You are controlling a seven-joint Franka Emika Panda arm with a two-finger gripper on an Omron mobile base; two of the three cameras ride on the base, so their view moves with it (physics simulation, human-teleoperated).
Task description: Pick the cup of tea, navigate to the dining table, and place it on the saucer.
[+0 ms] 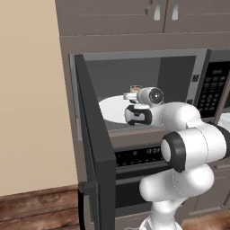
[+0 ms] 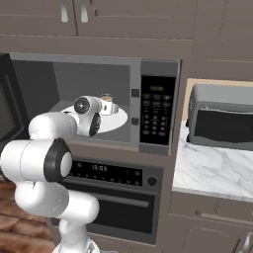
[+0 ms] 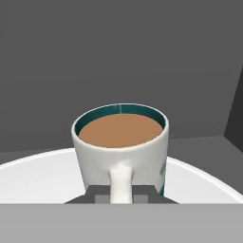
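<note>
The cup of tea [image 3: 121, 144] stood upright on the white turntable [image 3: 38, 178] inside the open microwave [image 2: 148, 106], white with a teal rim, brown liquid near the brim, its handle at 6 o'clock between the jaws of the gripper [image 3: 121, 194]; their grip could not be told.

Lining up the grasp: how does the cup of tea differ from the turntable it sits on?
The cup of tea is a small upright cylinder with a handle; the turntable is a wide flat disc. The cup has a teal rim and brown liquid inside; the turntable is plain. Both are white and inside the open microwave.
</note>
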